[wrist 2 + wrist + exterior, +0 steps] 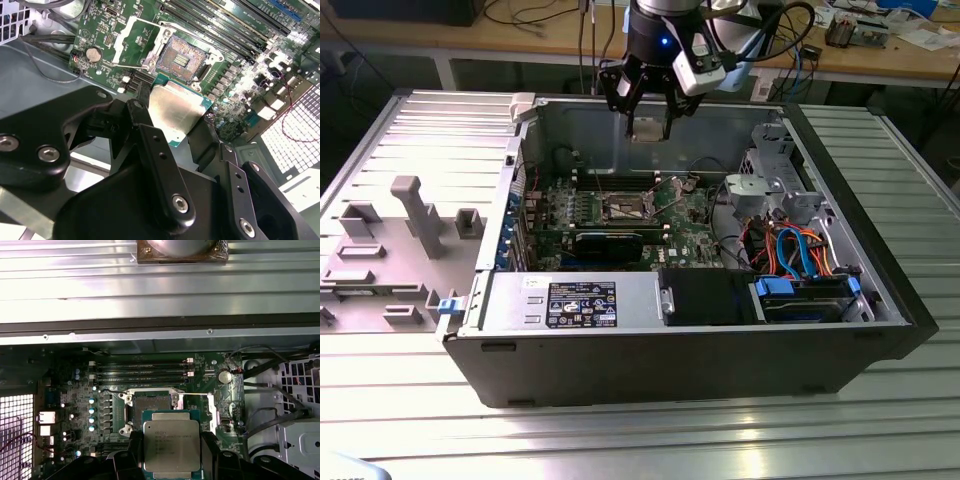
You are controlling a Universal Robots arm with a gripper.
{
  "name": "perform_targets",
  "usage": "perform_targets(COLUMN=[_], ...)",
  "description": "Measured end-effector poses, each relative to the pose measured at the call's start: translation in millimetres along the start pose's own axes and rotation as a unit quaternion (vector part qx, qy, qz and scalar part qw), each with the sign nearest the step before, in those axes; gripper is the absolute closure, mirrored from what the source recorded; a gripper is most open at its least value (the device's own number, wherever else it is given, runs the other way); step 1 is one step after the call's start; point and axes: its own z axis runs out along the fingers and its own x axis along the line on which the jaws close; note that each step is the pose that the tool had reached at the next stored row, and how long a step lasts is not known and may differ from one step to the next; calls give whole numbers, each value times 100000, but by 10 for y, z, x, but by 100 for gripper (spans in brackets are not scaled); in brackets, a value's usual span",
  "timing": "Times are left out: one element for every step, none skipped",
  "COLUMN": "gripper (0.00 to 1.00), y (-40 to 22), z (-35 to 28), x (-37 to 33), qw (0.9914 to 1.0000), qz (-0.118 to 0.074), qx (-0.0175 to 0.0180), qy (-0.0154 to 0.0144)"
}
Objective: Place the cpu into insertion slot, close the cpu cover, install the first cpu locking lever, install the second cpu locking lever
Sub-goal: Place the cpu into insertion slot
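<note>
Ribbed metal tabletop point(620, 440) carrying an open computer case point(680, 370): you are at the first step, and no part is installed yet.
Your pincer point(648, 128) is clenched on the cpu point(171, 445), gripping it at two opposite edges, and holds it in the air above the green board point(205, 365), near the insertion slot point(151, 402) but apart from it. The slot shows its dark centre bare, so the placing is not done. The cpu cover point(122, 40) stands swung up beside the slot. By my judgement, closing the cover and both locking levers are left to do.
</note>
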Motion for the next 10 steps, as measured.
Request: perform_targets(gripper=[45, 45, 45, 45, 45, 45, 45, 45, 45, 45], y=[0, 0, -1, -1, -1, -1, -1, -1, -1, -1], z=[2, 4, 7, 8, 8, 8, 9, 9, 9, 9], x=[0, 0, 0, 0, 0, 0, 0, 0, 0, 0], qw=[100000, 100000, 100000, 100000, 100000, 100000, 100000, 100000, 100000, 100000], qz=[0, 1, 0, 1, 2, 1, 32, 48, 56, 80], qx=[1, 3, 4, 2, 2, 2, -2, -2, -3, -2], qy=[3, 3, 2, 1, 2, 2, -6, -8, -6, -6])
